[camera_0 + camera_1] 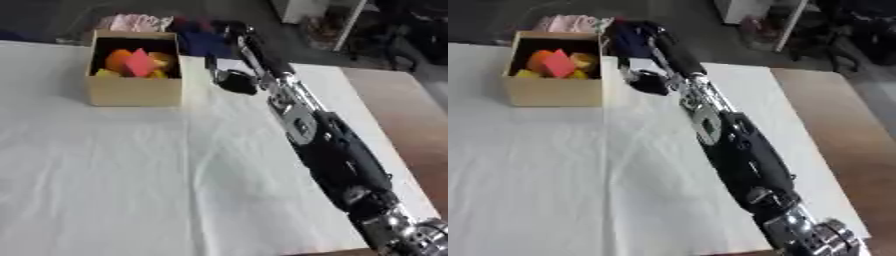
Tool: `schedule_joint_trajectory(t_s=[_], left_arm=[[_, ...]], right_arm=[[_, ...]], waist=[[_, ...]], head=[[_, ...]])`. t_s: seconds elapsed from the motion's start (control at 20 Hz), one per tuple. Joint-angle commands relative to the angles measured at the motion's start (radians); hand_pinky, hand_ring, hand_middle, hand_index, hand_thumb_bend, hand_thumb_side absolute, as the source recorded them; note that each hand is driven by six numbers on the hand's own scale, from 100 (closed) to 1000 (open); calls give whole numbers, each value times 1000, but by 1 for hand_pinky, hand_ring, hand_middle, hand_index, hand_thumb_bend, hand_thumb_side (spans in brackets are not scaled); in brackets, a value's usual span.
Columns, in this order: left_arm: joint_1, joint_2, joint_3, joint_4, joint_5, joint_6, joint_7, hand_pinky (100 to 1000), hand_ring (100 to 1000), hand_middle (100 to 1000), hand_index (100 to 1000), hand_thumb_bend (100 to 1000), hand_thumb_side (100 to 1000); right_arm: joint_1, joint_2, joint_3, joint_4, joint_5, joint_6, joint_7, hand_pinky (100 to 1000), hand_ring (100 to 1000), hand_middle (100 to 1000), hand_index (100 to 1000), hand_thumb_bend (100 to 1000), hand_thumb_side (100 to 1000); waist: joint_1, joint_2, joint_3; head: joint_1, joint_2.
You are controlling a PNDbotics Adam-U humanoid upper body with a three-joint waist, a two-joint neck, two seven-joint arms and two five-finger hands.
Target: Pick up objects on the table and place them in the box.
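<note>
A white cloth [131,175] covers most of the surface [411,125], lying in soft creases with one long fold running from the box toward the near edge. On the right the cloth ends and bare brown wood shows.

A small cardboard box [134,90] stands upright on the far left part of the cloth. Inside it lie several bright objects [136,62]: an orange one, a pinkish-red one with a flat tilted face, and yellow pieces beneath them. Their exact shapes are hard to make out.

The right arm [337,150] reaches in from the lower right corner and stretches diagonally up across the cloth, black with silver joints. The right hand [636,37] sits at the far end, just beside the box's right wall near the back edge of the surface; whether its fingers are curled or straight cannot be told, as it merges with dark shapes behind it. The left hand appears in neither view.

Beyond the surface the room is dim: a dark floor, a pale pink crumpled cloth [136,22] behind the box, something dark blue beside it, and white furniture legs [350,25] at the upper right.
</note>
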Motion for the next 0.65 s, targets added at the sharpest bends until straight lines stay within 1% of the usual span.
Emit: schedule_joint_trajectory(t_s=[0.05, 0.4, 0.55, 0.65], left_arm=[[-6, 7, 12, -10, -2, -1, 7, 799, 597, 648, 780, 100, 610], [1, -6, 11, -5, 7, -1, 23, 794, 591, 640, 775, 100, 615], [9, -13, 10, 0, 12, -1, 30, 793, 589, 638, 773, 100, 621], [13, -17, 10, 4, 15, -2, 34, 792, 588, 636, 772, 100, 625]], right_arm=[[45, 20, -12, -108, -59, 4, -21, 685, 638, 706, 887, 100, 514], [245, 79, 5, -308, -182, 24, -34, 681, 625, 686, 866, 100, 539], [328, 100, 10, -392, -234, 46, -28, 677, 619, 676, 853, 100, 547], [365, 107, 15, -436, -265, 68, -19, 674, 614, 670, 844, 100, 552]], waist=[[13, -6, -5], [18, -16, -16], [20, -22, -19], [21, -25, -20]], head=[[8, -16], [17, -5], [21, 3], [22, 6]])
